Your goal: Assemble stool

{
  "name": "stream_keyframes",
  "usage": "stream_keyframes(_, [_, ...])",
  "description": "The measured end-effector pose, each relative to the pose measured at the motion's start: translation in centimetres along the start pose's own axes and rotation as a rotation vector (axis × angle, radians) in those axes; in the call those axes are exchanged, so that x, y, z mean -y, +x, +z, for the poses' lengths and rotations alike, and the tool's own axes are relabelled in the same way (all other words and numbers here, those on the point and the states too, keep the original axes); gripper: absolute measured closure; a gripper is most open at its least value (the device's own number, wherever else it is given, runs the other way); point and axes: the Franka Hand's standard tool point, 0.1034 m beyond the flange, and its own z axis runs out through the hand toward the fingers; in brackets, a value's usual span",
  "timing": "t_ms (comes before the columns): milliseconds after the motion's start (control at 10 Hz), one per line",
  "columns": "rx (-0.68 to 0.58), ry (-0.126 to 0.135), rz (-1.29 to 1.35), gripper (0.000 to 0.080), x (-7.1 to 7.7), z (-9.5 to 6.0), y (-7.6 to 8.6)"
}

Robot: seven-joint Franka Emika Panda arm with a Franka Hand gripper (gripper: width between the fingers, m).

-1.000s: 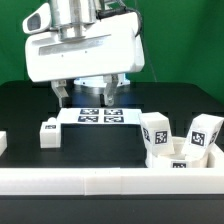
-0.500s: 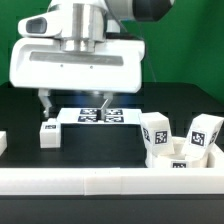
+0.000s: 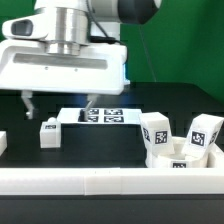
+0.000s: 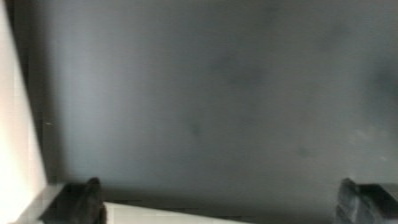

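Note:
My gripper (image 3: pixel 59 105) is open and empty, its two dark fingers spread wide above the black table. It hangs just behind and above a loose white stool leg (image 3: pixel 47 131) with a square tag. At the exterior view's right, the round white seat (image 3: pixel 172 160) lies low with two tagged legs (image 3: pixel 155 131) (image 3: pixel 203 133) standing on or against it. In the wrist view my gripper (image 4: pixel 224 203) shows only dark table between the fingertips (image 4: pixel 80 200), with a blurred white surface (image 4: pixel 169 214) next to one of them; I cannot tell what it is.
The marker board (image 3: pixel 100 116) lies flat behind the loose leg. The long white border rail (image 3: pixel 100 181) runs along the front. A small white piece (image 3: pixel 3 143) sits at the exterior view's left edge. A white strip (image 4: pixel 7 100) edges the wrist view.
My gripper has moved steadily toward the exterior view's left, from above the marker board to above the loose leg. It stays open. The parts have not moved.

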Motion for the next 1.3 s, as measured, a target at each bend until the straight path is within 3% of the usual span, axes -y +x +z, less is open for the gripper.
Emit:
stream_keyframes(100, [0.01, -0.002, 0.005, 0.0151, -1.1, 0.3, -0.8])
stream_keyframes(400, [0.022, 0.004, 0.019, 0.0151, -1.3, 0.4, -1.1])
stream_keyframes(600, [0.159, 0.083, 0.009, 0.0151, 0.1, 0.6, -0.8])
stream_keyframes(700, [0.202, 0.089, -0.015, 0.0151, -0.1, 0.7, -0.2])
stream_keyframes(900, [0.315, 0.119, -0.001, 0.0151, 0.6, 1.2, -0.8])
stream_keyframes(1000, [0.372, 0.117, 0.018, 0.0151, 0.8, 1.4, -1.0])
stream_keyframes(1200, [0.472, 0.079, 0.098, 0.0151, 0.9, 1.5, -1.4])
stream_keyframes(1300, [0.546, 0.097, 0.091, 0.0151, 1.2, 1.5, -1.6])
